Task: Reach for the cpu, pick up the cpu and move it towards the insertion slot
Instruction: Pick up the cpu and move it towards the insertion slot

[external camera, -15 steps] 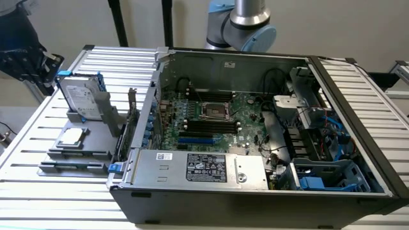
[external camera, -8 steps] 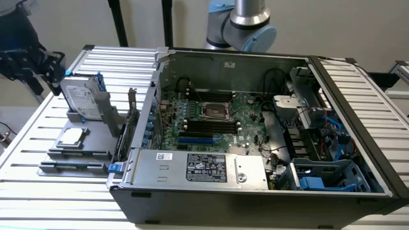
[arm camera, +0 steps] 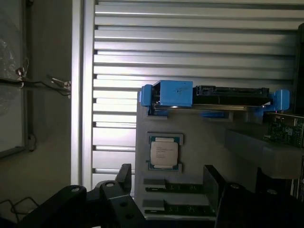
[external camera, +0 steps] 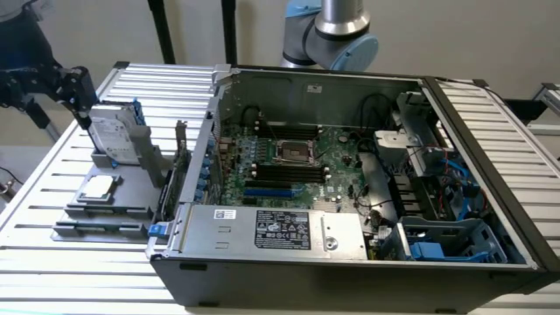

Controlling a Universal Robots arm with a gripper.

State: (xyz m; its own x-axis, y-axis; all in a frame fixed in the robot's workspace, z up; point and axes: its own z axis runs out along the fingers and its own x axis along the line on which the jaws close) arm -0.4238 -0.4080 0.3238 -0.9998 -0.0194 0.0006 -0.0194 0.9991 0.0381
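Above the chip (external camera: 98,187) the room is free; nothing covers it. Just behind it the hard drive (external camera: 114,134) stands upright and closes that side. The tool (arm camera: 166,173), its fingers spread apart, hangs near the top of the drive. Between chip and socket (external camera: 293,152) rise a thin upright card (external camera: 181,151) and the wall of the computer case (external camera: 214,111). Over the socket the case is open from above.

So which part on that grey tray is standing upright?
The silver hard drive in its blue bracket; the small square silver-grey cpu lies flat.
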